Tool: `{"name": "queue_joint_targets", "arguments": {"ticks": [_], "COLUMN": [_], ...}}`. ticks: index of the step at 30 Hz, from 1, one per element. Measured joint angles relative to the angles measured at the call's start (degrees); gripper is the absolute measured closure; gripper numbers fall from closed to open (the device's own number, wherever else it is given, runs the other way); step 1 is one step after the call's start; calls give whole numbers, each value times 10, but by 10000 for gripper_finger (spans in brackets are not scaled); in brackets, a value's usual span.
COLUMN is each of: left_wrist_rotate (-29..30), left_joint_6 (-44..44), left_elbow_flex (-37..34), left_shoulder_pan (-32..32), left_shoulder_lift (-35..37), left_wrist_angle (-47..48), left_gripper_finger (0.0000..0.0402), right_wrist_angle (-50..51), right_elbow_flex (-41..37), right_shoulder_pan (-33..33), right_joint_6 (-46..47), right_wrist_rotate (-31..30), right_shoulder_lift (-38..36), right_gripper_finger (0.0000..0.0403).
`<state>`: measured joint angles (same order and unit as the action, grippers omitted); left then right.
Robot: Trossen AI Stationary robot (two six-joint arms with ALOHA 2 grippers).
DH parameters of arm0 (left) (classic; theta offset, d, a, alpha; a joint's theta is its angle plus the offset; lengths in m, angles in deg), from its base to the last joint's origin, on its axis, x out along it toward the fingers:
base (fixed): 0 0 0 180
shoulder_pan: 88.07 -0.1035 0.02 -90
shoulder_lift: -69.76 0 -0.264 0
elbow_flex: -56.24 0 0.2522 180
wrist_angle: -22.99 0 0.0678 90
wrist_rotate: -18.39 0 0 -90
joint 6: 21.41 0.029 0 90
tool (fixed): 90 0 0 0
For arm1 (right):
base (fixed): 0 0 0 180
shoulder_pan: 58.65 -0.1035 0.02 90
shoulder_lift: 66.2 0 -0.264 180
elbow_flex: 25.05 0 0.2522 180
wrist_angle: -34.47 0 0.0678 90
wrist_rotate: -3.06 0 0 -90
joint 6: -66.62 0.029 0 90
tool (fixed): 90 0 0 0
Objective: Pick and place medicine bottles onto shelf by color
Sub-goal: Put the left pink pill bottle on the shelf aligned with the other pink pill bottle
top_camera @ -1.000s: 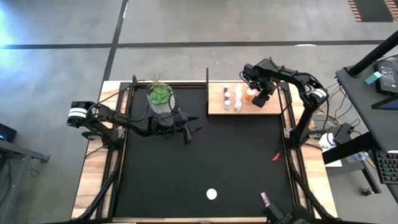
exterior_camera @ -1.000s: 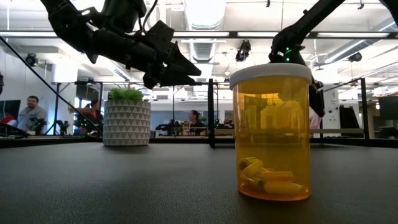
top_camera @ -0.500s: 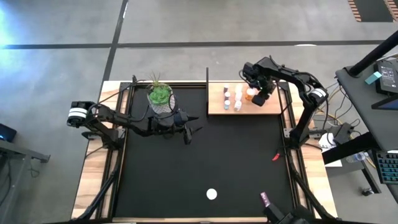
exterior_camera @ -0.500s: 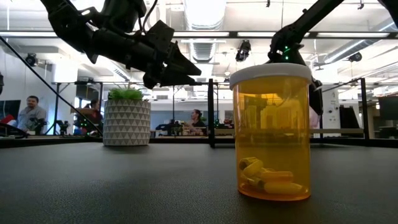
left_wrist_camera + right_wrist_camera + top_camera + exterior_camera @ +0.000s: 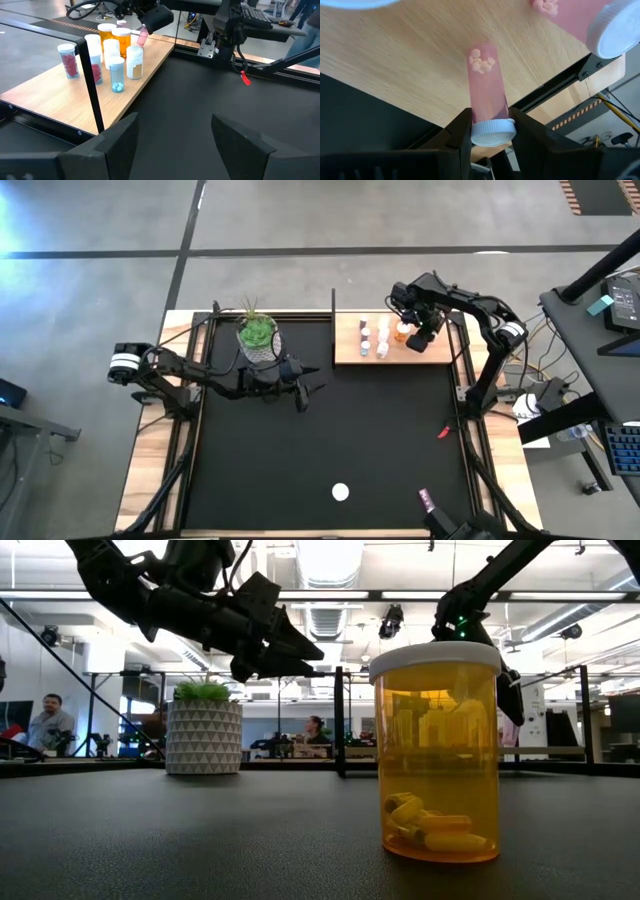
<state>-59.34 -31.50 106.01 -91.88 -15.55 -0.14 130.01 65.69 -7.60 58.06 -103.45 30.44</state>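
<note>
The slim pink translucent bottle with a white cap (image 5: 487, 100) hung over the light-wood shelf board (image 5: 350, 350), clamped at its cap end between the right gripper's (image 5: 490, 131) 2 dark fingers. Compared with 0.5 s before, gripper and bottle had hardly shifted above the shelf's right end, beside the standing orange, white, pink and blue bottles (image 5: 112, 52). The left gripper (image 5: 172, 132) stayed spread and empty over the black mat (image 5: 380, 440), near the white patterned plant pot (image 5: 258, 340).
</note>
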Motion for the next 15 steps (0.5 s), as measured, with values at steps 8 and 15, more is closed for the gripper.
{"name": "queue_joint_targets", "arguments": {"ticks": [8, 15], "left_wrist_rotate": [0, 0], "left_joint_6": [0, 0], "left_elbow_flex": [0, 0], "left_shoulder_pan": [0, 0], "left_shoulder_lift": [0, 0], "left_wrist_angle": [0, 0], "left_gripper_finger": [168, 168], "right_wrist_angle": [-4, -18], "right_elbow_flex": [-2, -2], "right_shoulder_pan": [0, 0], "right_joint_6": [4, 4], "right_wrist_rotate": [0, 0], "right_shoulder_lift": [0, 0], "right_gripper_finger": [298, 298]}}
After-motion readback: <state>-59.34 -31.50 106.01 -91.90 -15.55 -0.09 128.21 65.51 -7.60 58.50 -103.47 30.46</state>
